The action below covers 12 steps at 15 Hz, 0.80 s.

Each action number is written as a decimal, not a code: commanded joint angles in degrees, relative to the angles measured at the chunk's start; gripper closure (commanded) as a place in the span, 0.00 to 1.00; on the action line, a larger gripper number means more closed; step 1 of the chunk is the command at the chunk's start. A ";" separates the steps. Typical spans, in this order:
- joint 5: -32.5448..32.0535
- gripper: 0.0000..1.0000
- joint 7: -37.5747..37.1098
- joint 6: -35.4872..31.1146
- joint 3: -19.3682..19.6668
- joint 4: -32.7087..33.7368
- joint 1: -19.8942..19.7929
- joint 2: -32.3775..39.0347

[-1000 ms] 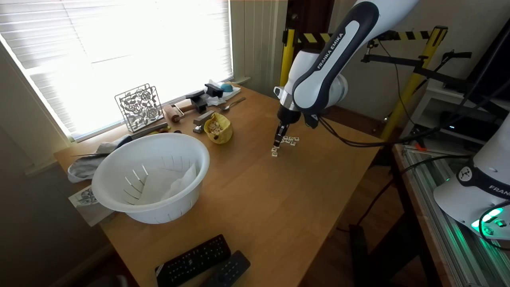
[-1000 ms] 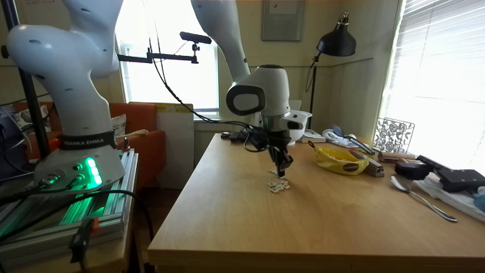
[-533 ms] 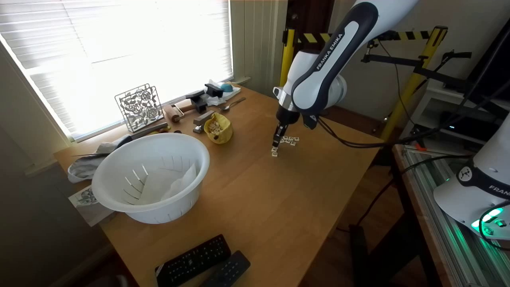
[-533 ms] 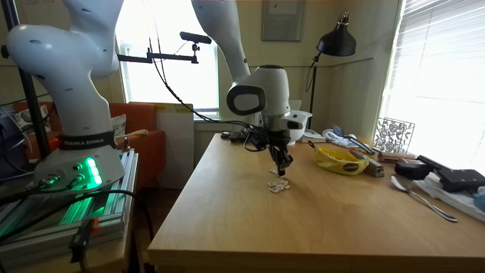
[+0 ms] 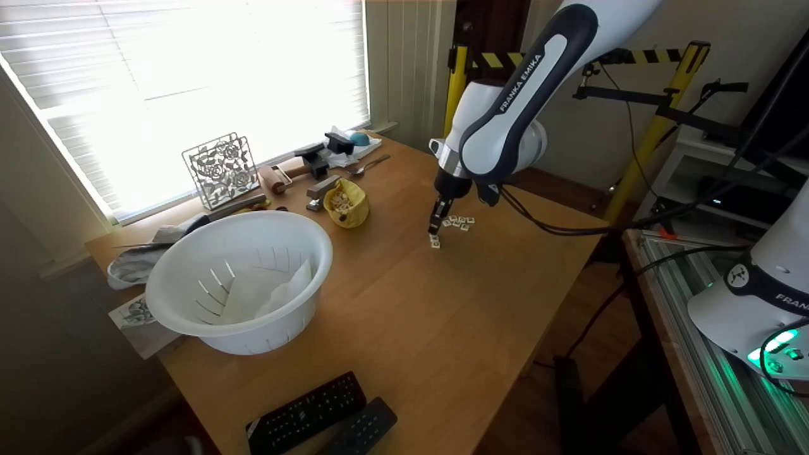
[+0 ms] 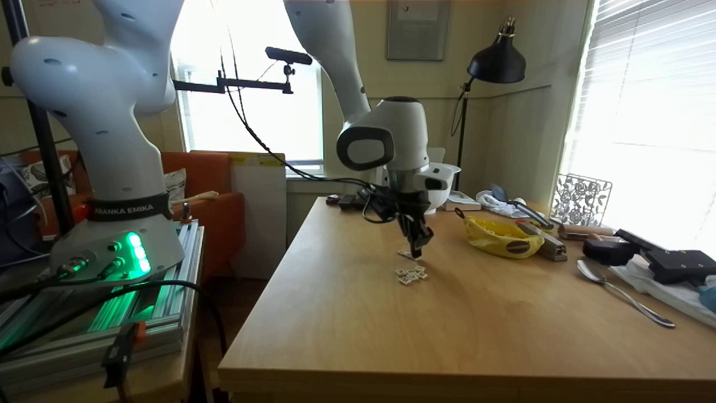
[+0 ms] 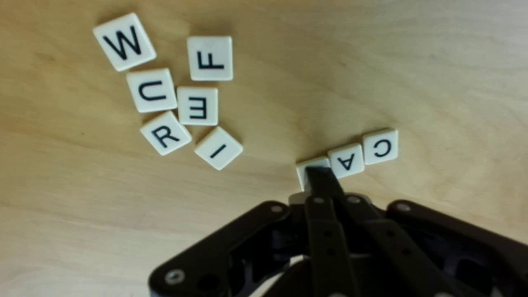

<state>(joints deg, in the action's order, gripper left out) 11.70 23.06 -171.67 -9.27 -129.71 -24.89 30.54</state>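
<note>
My gripper [image 7: 324, 172] points down with its fingers together, and no object shows between them. In the wrist view its tip covers most of a white letter tile [image 7: 304, 169], so that letter is hidden. I cannot tell whether the tip presses on it. That tile stands in a slanted row with an A tile [image 7: 346, 161] and a C tile [image 7: 380, 146]. Loose tiles lie apart: W [image 7: 124, 42], F [image 7: 210, 58], U [image 7: 152, 90], E [image 7: 198, 106], R [image 7: 166, 133] and I [image 7: 218, 148]. My gripper is low over the table in both exterior views [image 5: 435, 231] [image 6: 415, 253].
A yellow banana-shaped pouch [image 5: 354, 213] holding tiles stands toward the window. A large white colander [image 5: 253, 341] and dark remotes [image 5: 310, 411] are on the wooden table [image 6: 358, 336]. A spoon [image 6: 621, 299], a metal rose stand [image 5: 222, 169] and other tools line the window side.
My gripper has shifted slightly left in an exterior view, staying low and shut over the row's end tile. The loose tiles have not moved. I cannot tell whether the end tile shifted.
</note>
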 commanded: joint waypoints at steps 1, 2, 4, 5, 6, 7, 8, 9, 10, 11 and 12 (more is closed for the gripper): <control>-2.67 1.00 -0.86 0.39 -0.21 1.18 -0.05 3.09; -3.14 1.00 -0.80 0.53 0.01 1.13 0.05 3.02; -4.02 1.00 -0.60 1.06 0.32 0.98 0.15 2.84; -4.49 1.00 -0.49 1.35 0.44 0.83 0.20 2.71; -4.90 1.00 -0.49 1.46 0.55 0.80 0.27 2.70; -5.30 1.00 -0.49 1.55 0.60 0.81 0.27 2.73; -5.57 1.00 -0.55 1.64 0.69 0.77 0.32 2.72; -5.81 1.00 -0.46 1.80 0.61 0.71 0.25 2.64; -6.12 1.00 -0.48 1.97 0.76 0.65 0.38 2.58; -6.29 1.00 -0.61 2.05 0.91 0.65 0.51 2.57; -6.51 1.00 -0.64 2.26 1.00 0.60 0.61 2.52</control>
<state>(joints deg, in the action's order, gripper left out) 7.20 23.09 -171.19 -9.06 -129.60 -24.88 30.55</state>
